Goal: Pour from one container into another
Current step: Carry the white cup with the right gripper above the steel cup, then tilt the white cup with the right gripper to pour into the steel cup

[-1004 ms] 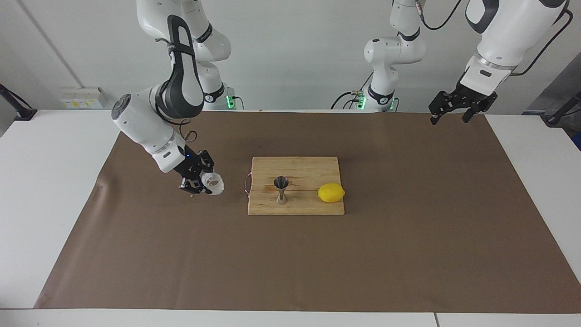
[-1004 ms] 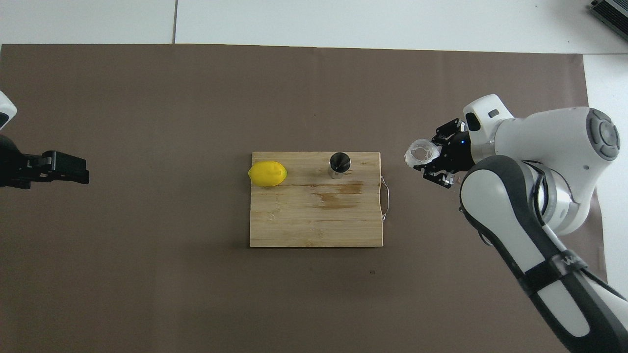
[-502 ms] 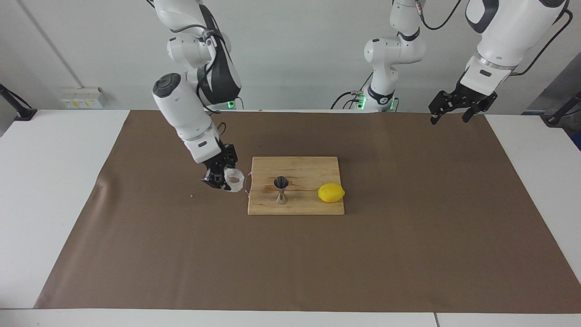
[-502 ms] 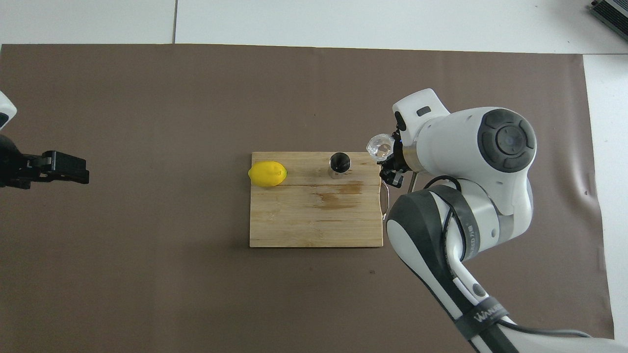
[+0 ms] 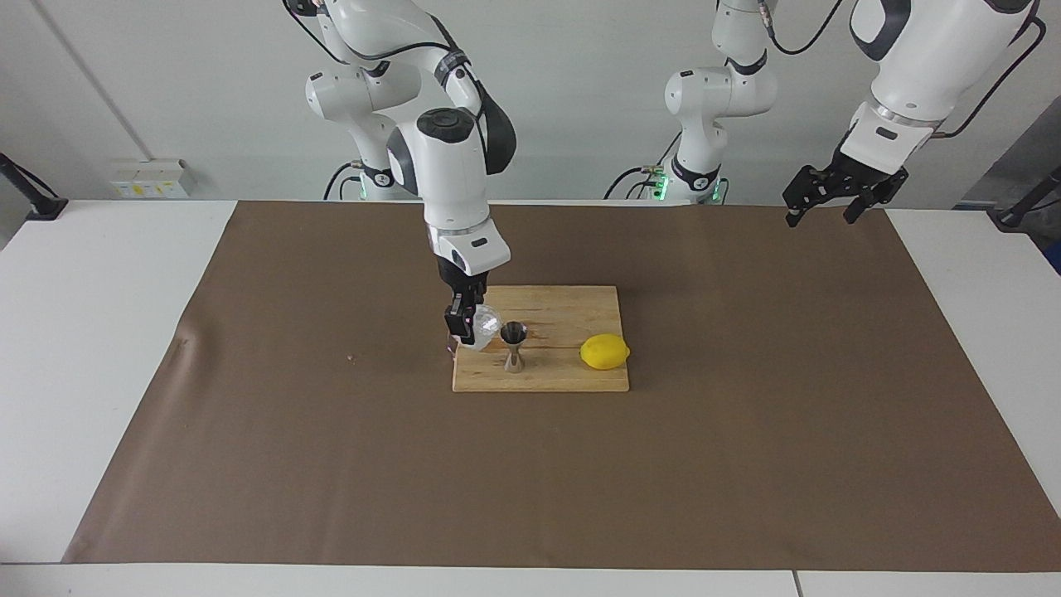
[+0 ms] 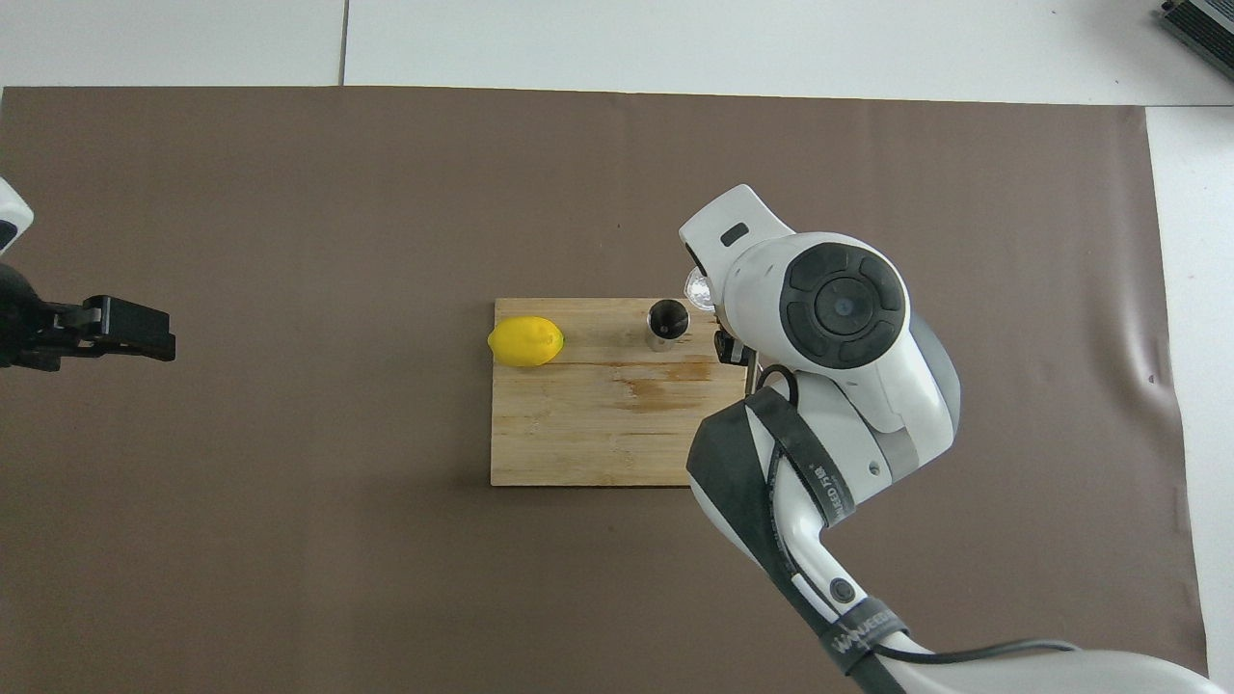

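My right gripper (image 5: 466, 322) is shut on the small clear glass cup (image 5: 482, 322), held just above the wooden board (image 5: 572, 308) at its edge toward the right arm's end. The cup hangs close beside the top rim of the steel jigger (image 5: 514, 346) and looks tipped toward it. The jigger (image 6: 666, 322) stands upright on the board (image 6: 598, 434). In the overhead view my right wrist covers most of the cup (image 6: 696, 286). My left gripper (image 5: 829, 203) waits open in the air over the mat's edge at the left arm's end.
A yellow lemon (image 5: 604, 351) lies on the board beside the jigger, toward the left arm's end. A brown mat (image 5: 746, 431) covers the table. A small crumb (image 5: 351, 357) lies on the mat toward the right arm's end.
My right arm has carried the glass cup from over the mat at its own end of the table to the board's edge, right beside the jigger. The left arm has not moved.
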Controlling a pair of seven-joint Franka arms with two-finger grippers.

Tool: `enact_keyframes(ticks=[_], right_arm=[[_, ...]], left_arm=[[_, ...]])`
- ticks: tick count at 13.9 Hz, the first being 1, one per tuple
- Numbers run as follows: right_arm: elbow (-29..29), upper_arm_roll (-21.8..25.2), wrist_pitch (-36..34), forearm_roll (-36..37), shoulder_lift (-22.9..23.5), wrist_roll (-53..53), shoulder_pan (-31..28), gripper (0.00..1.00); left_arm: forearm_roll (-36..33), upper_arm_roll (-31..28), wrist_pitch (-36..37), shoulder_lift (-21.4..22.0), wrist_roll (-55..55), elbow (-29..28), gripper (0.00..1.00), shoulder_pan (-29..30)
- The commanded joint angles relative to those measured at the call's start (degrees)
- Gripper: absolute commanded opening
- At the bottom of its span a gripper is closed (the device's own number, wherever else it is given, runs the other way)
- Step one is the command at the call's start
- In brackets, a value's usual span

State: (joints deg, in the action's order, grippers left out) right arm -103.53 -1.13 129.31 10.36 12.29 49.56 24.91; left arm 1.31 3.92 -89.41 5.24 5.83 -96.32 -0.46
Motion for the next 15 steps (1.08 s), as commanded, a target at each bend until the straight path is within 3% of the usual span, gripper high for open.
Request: enact_keyframes(ticks=[1, 15], right_arm=[[1.8, -0.1, -1.3, 5.3, 1.2, -1.1, 1.6, 0.0], [-2.5, -0.4, 1.7, 22.1, 1.4, -0.3, 4.3, 0.0]], left_arm=[[-0.9, -0.1, 0.7, 0.9, 0.1, -0.6, 1.0, -0.1], [-0.9, -0.1, 0.6, 0.9, 0.1, -0.6, 1.0, -0.1]])
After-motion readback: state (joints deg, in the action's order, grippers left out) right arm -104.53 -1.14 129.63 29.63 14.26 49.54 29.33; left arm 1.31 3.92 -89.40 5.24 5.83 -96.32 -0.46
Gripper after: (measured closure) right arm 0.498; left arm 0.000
